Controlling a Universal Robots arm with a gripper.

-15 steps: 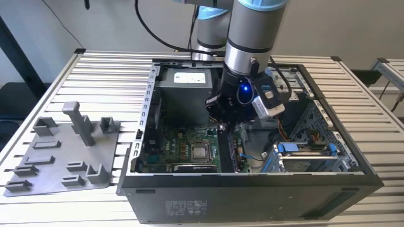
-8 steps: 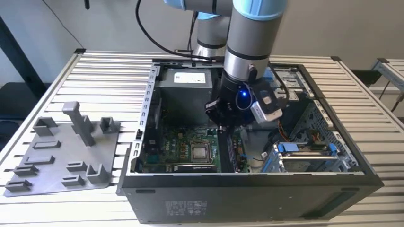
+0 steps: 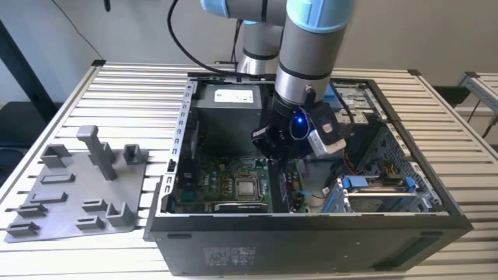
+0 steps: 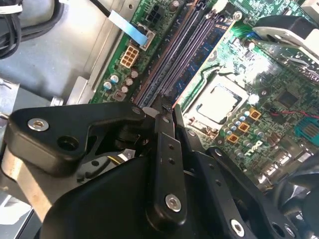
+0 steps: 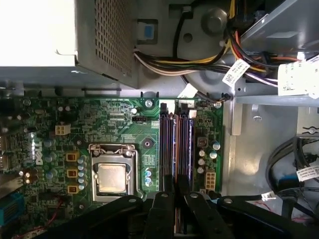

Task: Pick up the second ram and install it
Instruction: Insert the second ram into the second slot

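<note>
Presently the fingers (image 4: 164,107) are clenched on the second ram (image 5: 175,219) above the slots (image 5: 174,144). Slight tilt could jam it.

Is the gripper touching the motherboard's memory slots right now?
Cannot tell. In both wrist views the gripper sits right over the memory slots, but its own fingers hide any contact or gap.

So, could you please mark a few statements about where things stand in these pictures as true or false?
1. The gripper is inside the open computer case. True.
2. The grey fixture plate lies to the exterior view's right of the case. False: it lies to the left.
3. The processor socket sits beside the memory slots on the motherboard. True.
4. The gripper hangs over the fixture plate. False: it is at the memory slots.
</note>
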